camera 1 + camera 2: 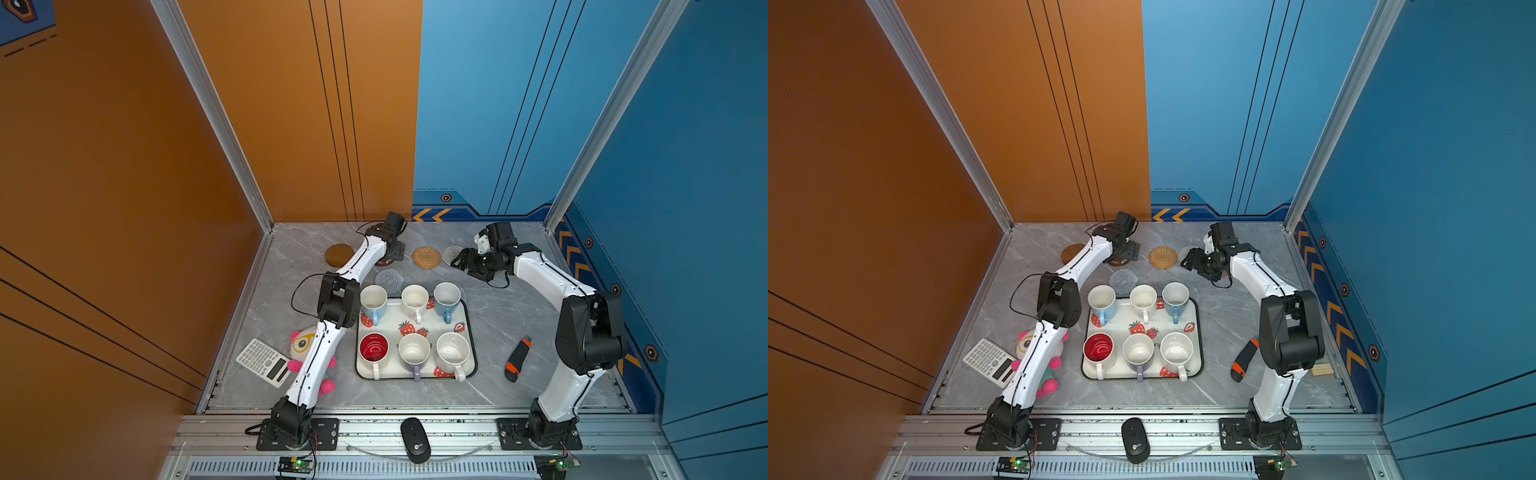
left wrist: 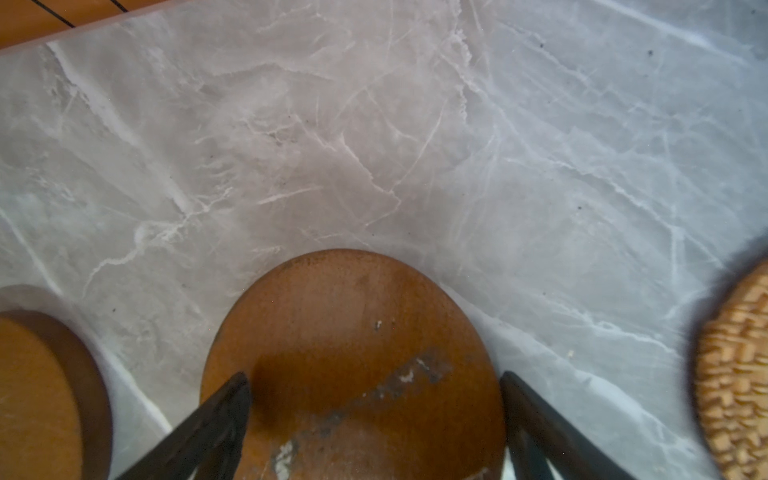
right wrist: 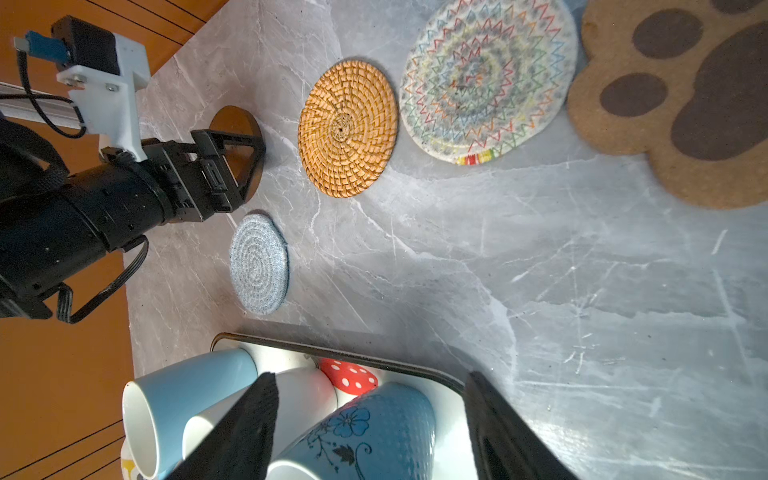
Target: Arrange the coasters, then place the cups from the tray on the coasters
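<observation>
**Coasters along back wall; all cups on tray**

Found grey marble worktop point(image 1: 498, 299) walled at back and both sides, open only toward the arm bases. Noted bare surface right of the white strawberry-print tray point(image 1: 432, 328) and a narrow strip between it and the coasters. Counted six handled cups point(image 1: 414, 297) upright on the tray.

Logged along the back: glossy brown disc coaster point(image 1: 337, 254), tan woven round point(image 1: 427, 257), whitish woven round point(image 1: 451, 254), and grey woven round point(image 1: 389, 280) nearest the tray. Found tan paw-print coaster point(image 3: 685, 104) in the right wrist view only, hidden behind the right arm in both top views.

Found left gripper point(image 2: 374, 386) with jaws wide open, gripping nothing, tips straddling a second glossy brown disc point(image 2: 353, 324) lying flat beneath. Found right gripper point(image 3: 368, 382) with jaws partly open, empty, clear of the worktop near the whitish round.
</observation>
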Controlling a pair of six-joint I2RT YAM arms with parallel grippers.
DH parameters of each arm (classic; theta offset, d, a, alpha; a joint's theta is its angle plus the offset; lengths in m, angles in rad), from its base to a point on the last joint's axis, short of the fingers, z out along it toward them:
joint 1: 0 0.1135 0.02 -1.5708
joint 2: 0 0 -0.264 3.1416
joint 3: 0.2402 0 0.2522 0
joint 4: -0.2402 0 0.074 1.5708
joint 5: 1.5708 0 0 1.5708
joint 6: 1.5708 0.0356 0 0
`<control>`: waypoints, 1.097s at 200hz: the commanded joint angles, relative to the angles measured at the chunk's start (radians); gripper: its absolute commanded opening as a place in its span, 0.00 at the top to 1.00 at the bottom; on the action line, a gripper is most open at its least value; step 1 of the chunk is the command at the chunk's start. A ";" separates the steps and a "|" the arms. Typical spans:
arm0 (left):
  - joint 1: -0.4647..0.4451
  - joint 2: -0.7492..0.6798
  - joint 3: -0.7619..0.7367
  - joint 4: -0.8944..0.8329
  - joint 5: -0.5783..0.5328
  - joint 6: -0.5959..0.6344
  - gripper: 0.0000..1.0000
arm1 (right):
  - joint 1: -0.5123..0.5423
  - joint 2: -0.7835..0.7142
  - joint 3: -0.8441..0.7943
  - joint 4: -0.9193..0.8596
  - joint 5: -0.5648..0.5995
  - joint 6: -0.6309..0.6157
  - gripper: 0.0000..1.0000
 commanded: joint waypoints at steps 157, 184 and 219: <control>0.081 -0.066 -0.135 -0.181 0.050 -0.058 0.11 | 0.012 -0.004 -0.010 0.025 -0.014 0.020 0.30; 0.082 -0.078 -0.137 -0.191 0.045 -0.053 0.11 | 0.013 -0.009 -0.014 0.025 -0.015 0.018 0.30; 0.078 -0.108 -0.106 -0.192 0.041 -0.055 0.11 | 0.014 -0.014 -0.018 0.026 -0.015 0.018 0.30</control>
